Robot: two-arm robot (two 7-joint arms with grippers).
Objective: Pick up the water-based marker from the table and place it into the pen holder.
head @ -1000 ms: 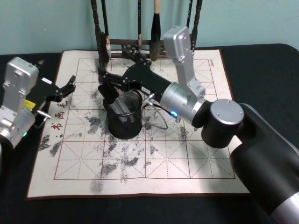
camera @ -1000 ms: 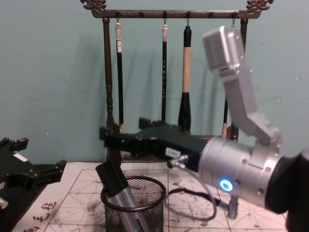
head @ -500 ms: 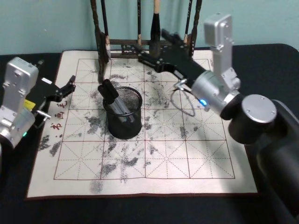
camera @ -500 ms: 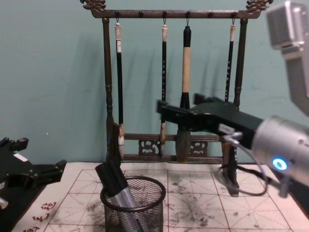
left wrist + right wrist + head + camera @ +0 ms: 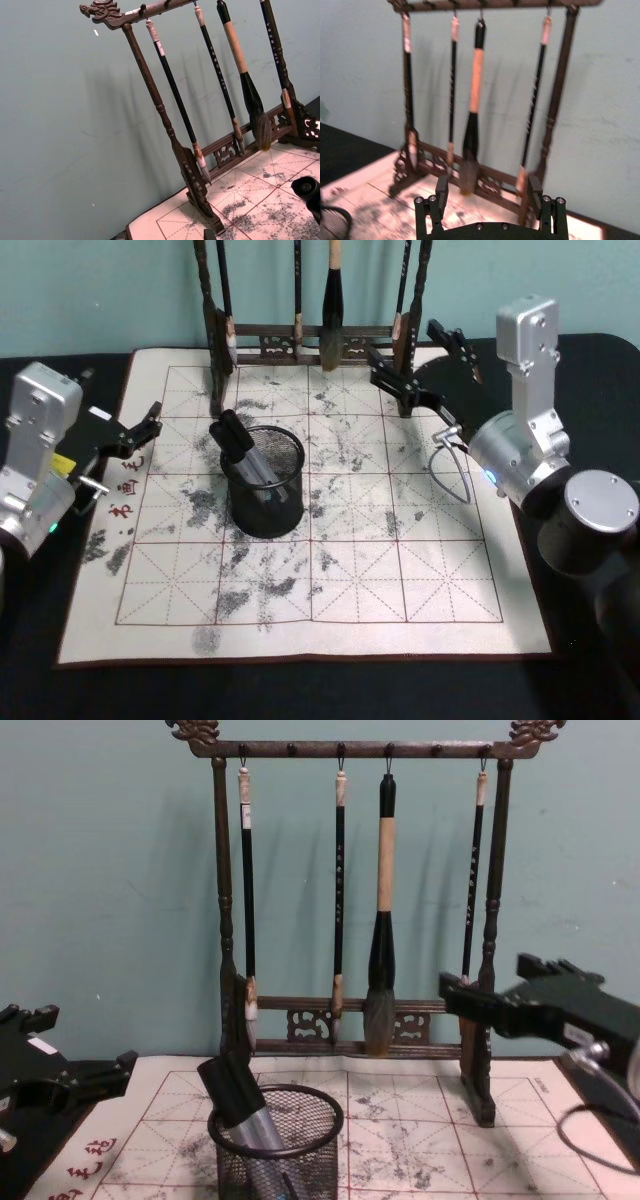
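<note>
Black wire mesh forms the pen holder (image 5: 265,483), which we see standing on the ink-stained practice mat (image 5: 300,580), toward its left half and in front of the wooden brush rack (image 5: 355,880). Inside it leans the water-based marker (image 5: 243,452), its dark cap tilted toward the robot's left and poking above the rim, its grey barrel running down into the cup; from the chest view we see the same lean, cap up and left, barrel behind the mesh. Our right gripper (image 5: 420,365) is held above the mat's far right corner, beside the rack's right post, its two fingers spread apart with nothing between them; the right wrist view shows both fingertips wide of each other, facing the hanging brushes (image 5: 472,100). Our left gripper (image 5: 148,428) sits at the mat's left edge, well apart from the pen holder, its jaws parted and empty. Four brushes hang from the rack's top bar, and the teal wall rises behind it
</note>
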